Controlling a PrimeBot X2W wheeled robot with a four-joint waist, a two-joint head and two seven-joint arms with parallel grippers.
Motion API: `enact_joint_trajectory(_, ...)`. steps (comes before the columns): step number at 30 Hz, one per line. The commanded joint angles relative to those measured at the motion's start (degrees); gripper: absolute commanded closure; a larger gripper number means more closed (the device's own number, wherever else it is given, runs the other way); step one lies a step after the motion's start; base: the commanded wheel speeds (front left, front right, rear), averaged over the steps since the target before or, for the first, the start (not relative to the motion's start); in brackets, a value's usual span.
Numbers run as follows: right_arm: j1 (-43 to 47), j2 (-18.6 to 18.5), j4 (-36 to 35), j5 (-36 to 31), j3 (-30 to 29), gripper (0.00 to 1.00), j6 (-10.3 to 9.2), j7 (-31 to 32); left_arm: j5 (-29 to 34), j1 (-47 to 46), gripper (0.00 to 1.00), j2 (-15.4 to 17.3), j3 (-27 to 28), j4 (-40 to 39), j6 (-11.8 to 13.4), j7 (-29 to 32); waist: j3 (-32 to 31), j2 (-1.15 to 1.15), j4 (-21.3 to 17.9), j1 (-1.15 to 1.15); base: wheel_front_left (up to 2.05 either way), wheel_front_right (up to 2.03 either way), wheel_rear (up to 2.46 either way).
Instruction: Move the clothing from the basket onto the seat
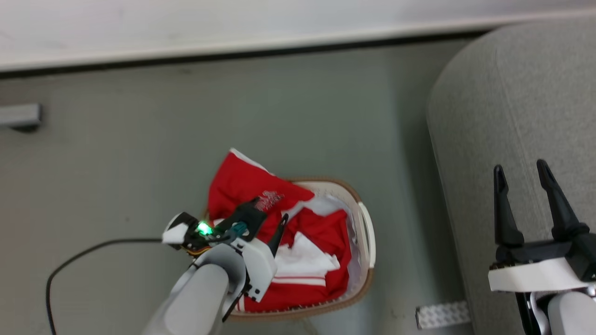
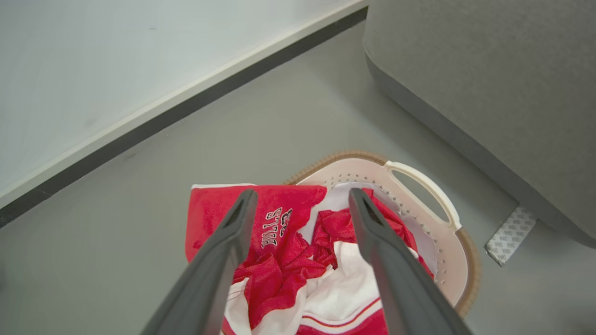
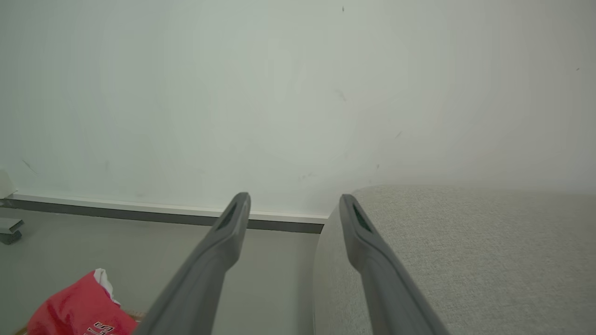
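Grey floor (image 1: pixel 139 163) across the head view, with a pale wall (image 1: pixel 186 28) along the top above a dark skirting strip. On the right stands the big grey fabric sofa (image 1: pixel 512 116), its rounded corner towards the middle and nothing red on it. Just beside it, apart from its base, sits the white laundry basket (image 1: pixel 370 237) with perforated walls, a brown woven-look rim and a white handle facing the sofa.

The clothing (image 1: pixel 247 186) is all in that basket: a rumpled red and white heap, and 1 red piece is draped over the rim on the side away from the sofa. The left wrist view shows black and white lettering on it.

The left gripper (image 1: pixel 267 223) hangs over the heap, its 2 dark fingers spread wide and holding nothing; whether the tips touch the cloth, I cannot tell. The right gripper (image 1: pixel 520 168) is above the sofa's edge, its fingers parted and empty.

A black cable (image 1: pixel 93 251) loops across the floor at lower left. A small patterned strip (image 1: pixel 442 315) lies by the sofa's foot.
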Motion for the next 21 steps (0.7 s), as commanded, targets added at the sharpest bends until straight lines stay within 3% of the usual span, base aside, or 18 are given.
enact_joint_trajectory(1, -1.42, 0.24, -0.35, 0.37, 0.24, 0.0, -0.12, -0.16, 0.8, -1.24, 0.0, 0.61, -0.49, 1.44, -0.21, 0.43, 5.98, 0.0, -2.7, -0.01, 0.0, 0.0, 0.0)
enact_joint_trajectory(11, -7.4, 0.38, -2.79, 3.66, 1.75, 0.0, -0.12, -0.09, 3.5, -10.63, 0.0, 0.87, -6.11, 14.71, -1.82, 2.45, 18.32, 0.0, -6.28, -0.01, 0.0, 0.0, 0.0)
enact_joint_trajectory(21, -9.44, 0.37, -3.27, 6.7, 2.51, 0.0, -0.12, -0.09, 1.62, -15.63, 0.0, 0.89, -13.55, 23.07, -2.36, 3.72, 24.25, 0.0, -7.87, -0.01, 0.0, 0.0, 0.0)
